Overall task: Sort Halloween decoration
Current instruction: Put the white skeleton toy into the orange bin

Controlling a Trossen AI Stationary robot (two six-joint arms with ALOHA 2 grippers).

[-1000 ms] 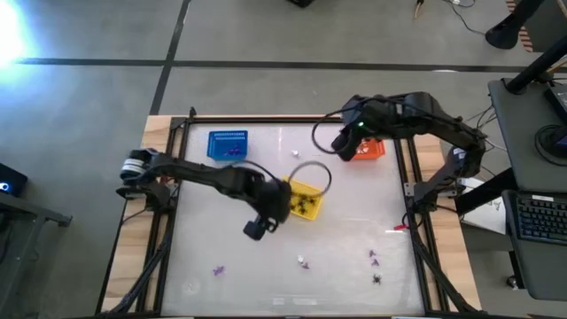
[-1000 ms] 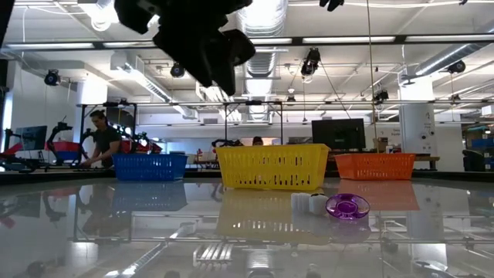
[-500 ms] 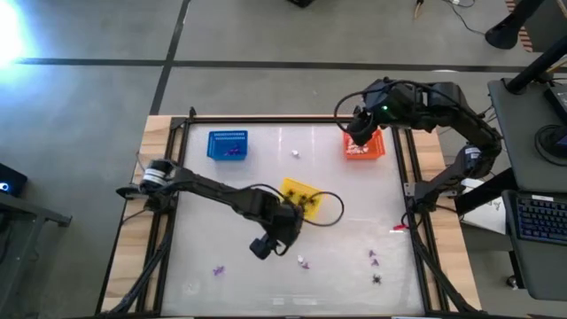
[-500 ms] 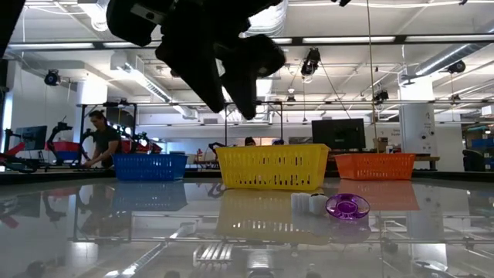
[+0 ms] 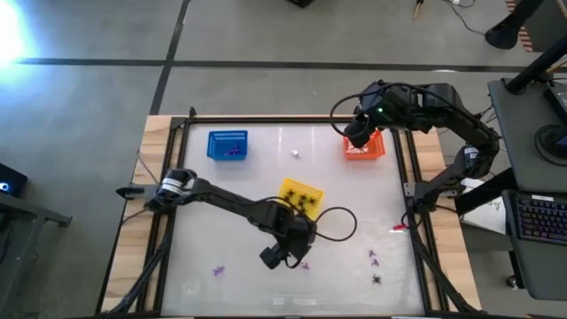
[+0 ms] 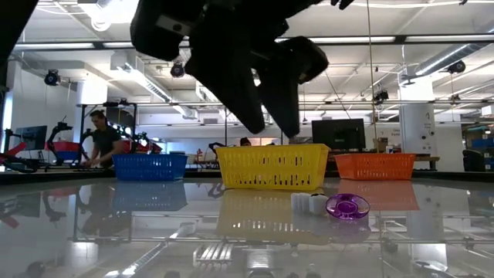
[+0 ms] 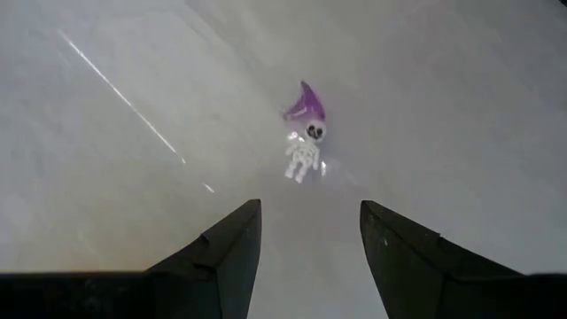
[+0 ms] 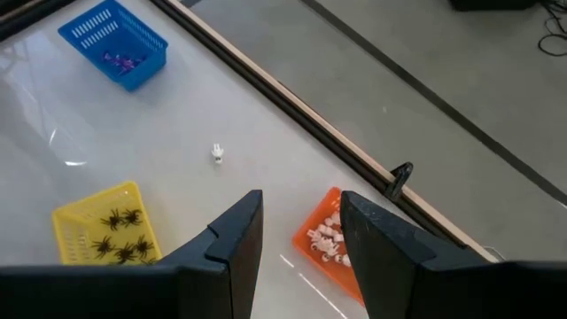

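Having swung past the yellow basket (image 5: 301,198) toward the near edge of the surface (image 5: 221,221), left gripper (image 5: 285,259) now above a white skeleton (image 7: 302,156) and purple hat piece (image 7: 307,99), jaws apart, nothing held. Farther right, purple bits (image 5: 373,258) and a black spider (image 5: 377,278) loose on the surface. Right gripper (image 5: 358,138) shifted over the orange basket (image 5: 370,151), jaws apart and empty.
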